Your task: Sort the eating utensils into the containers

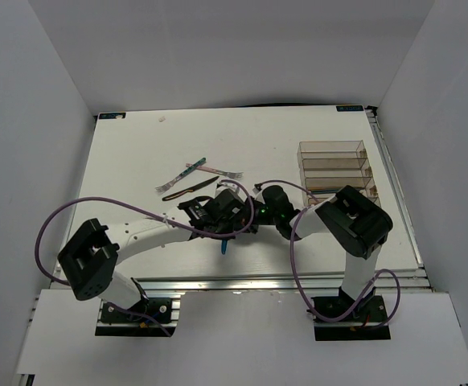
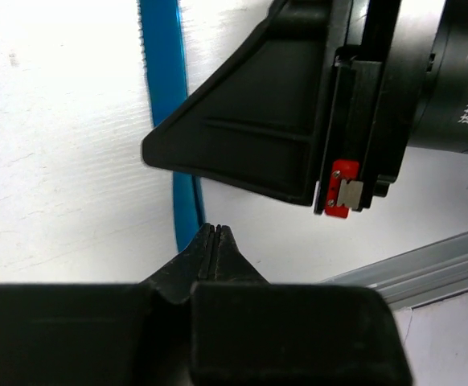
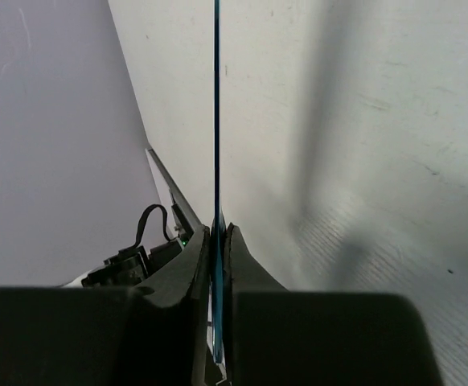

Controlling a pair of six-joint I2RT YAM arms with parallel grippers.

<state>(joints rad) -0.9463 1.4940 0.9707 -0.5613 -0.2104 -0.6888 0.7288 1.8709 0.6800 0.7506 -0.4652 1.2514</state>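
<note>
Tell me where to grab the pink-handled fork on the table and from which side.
Take the pink-handled fork mid-handle, left of its silver tines, straight down from above. It lies flat on the table, so only a top-down pinch across the slim handle looks workable; a dark utensil lies close on its near side.

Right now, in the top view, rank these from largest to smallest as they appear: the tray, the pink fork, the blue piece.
1. Tray: clearly the largest.
2. Pink fork: its whole length lies in view.
3. Blue piece: only a short end shows and the rest is hidden, so it looks smallest here. Its true size stays unsure.
</note>
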